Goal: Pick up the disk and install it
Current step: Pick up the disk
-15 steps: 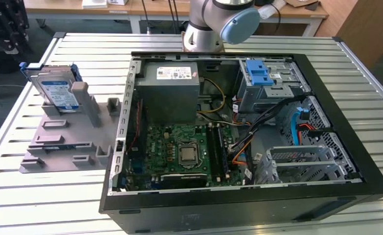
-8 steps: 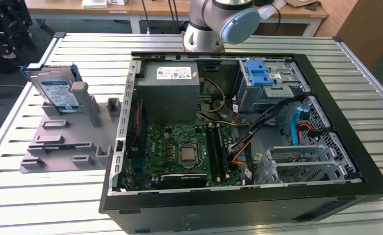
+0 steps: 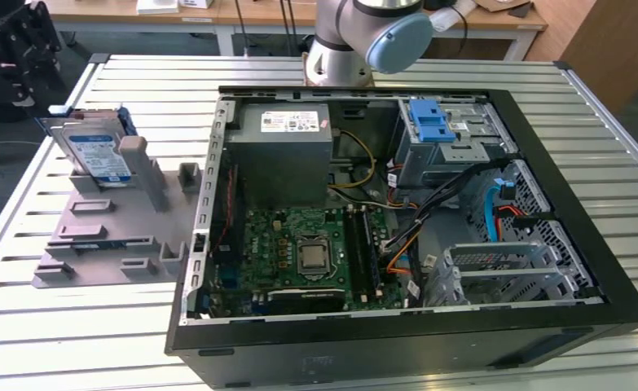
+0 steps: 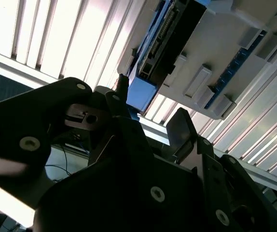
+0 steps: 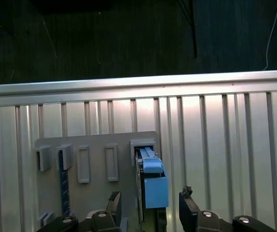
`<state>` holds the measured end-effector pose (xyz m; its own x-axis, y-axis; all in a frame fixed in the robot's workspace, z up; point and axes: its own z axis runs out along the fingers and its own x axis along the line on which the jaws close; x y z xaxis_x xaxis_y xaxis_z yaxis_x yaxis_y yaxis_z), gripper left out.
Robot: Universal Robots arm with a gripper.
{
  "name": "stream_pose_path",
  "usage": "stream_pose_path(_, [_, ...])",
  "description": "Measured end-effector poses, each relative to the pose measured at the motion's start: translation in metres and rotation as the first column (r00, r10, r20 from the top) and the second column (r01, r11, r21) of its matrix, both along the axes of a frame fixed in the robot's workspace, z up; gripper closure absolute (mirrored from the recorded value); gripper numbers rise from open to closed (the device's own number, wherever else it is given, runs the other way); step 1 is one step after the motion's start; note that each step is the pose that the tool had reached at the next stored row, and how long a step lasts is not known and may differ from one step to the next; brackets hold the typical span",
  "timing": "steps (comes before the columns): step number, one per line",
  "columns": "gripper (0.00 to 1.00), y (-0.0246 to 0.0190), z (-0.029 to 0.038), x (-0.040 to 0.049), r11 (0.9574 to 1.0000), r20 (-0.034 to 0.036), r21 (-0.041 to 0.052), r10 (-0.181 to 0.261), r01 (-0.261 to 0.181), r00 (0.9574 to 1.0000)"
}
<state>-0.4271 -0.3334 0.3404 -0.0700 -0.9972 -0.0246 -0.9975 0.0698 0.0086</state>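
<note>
**benchrat:** Where's the disk, and are you on it yet?

**me:** Not on it. The disk [image 3: 97,156] stands on edge in a slot of the grey holder plate [image 3: 96,236]. That's on the slatted table [image 3: 58,326] at the exterior view's left, right beside the open computer case [image 3: 406,342]. My gripper [image 5: 149,200] hangs over it with the jaws apart, one finger [image 5: 113,200] on either side of its thin top edge. Nothing's touching, as far as I can tell.

**benchrat:** How's it gonna handle?

**me:** My guess is stiff metal with some heft and smooth faces, so a weak squeeze could let it slip. It probably hates knocks too. I'd clamp across the two flat faces near the top, keeping off the blue rail [image 5: 155,191] and the circuit board [image 4: 159,38].

**benchrat:** Which camera helps most?

**me:** The first wrist view gives me the lineup of the jaws over the edge. The second wrist view catches the board side with its connector pins, which faces away in the exterior view. The exterior view gives me the label [image 3: 85,147] and the blue bay [image 3: 429,122] inside the case.
</note>
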Motion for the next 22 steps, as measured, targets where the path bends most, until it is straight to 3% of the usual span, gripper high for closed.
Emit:
stream_pose_path(10, [0.41, 0.0012, -0.0109, -0.0017, 1.0000, 0.0039, 0.0000, 0.002, -0.002, 1.0000])
stream_pose_path(15, [0.41, 0.0012, -0.0166, -0.0024, 0.9996, 0.0071, 0.0000, 0.029, -0.029, 0.9995])
stream_pose_path(22, [0.41, 0.0013, -0.0261, -0.0045, 0.9995, 0.0073, 0.0000, 0.033, -0.033, 0.9994])
